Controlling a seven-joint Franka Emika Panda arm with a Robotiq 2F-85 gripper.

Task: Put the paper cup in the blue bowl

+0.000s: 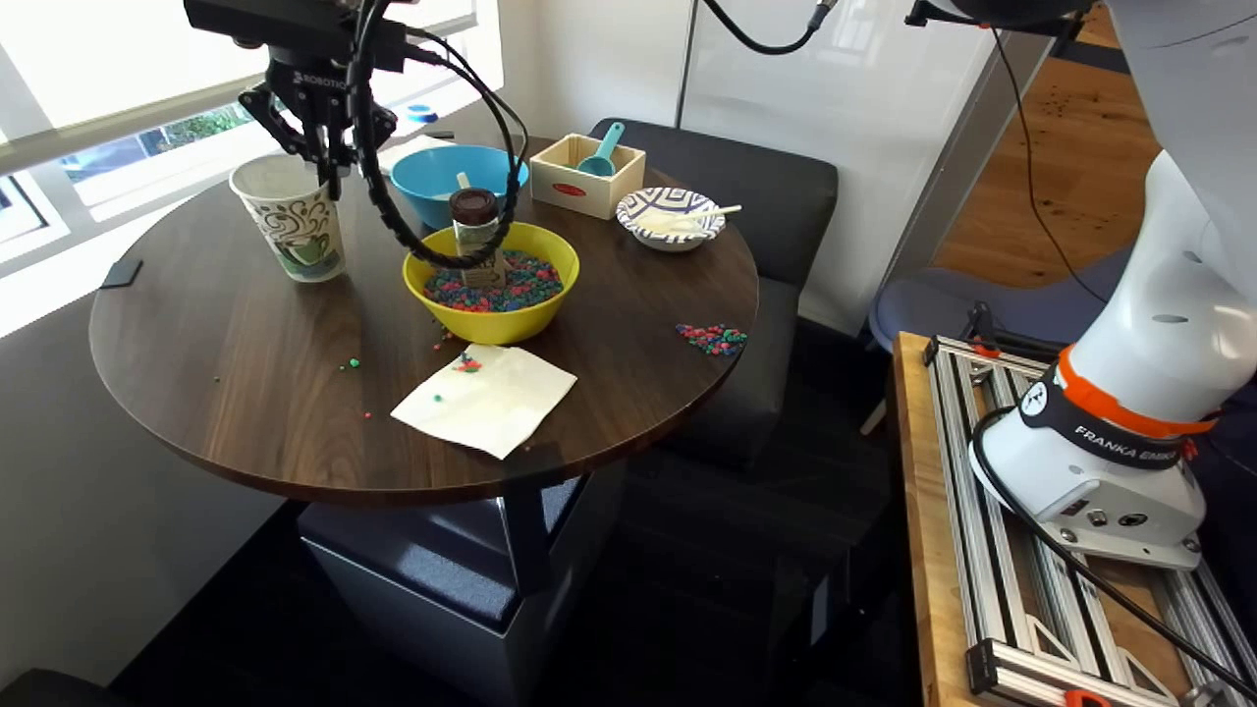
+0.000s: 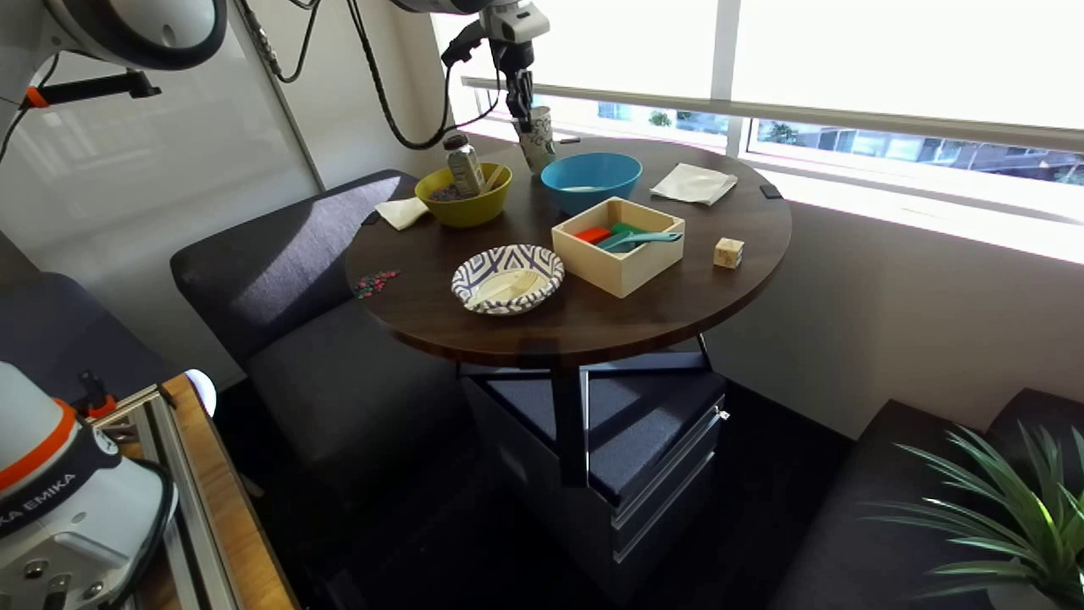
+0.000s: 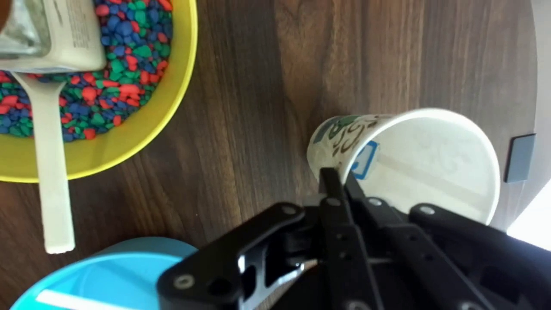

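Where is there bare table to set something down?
Between the yellow bowl, patterned dish and pebble pile; also, barring stray pebbles, between the cup and the napkin by that bowl. It's crowded around the end effector, cup and blue bowl.

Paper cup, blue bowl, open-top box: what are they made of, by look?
Paper cup: likely paperboard, smooth; thin wall, rolled white rim, printed outside. Blue bowl: probably plastic, smooth satin; even colour, thin rim. Open-top box: likely wood, pale and matte; straight panels, square corners, though grain is too small to tell.
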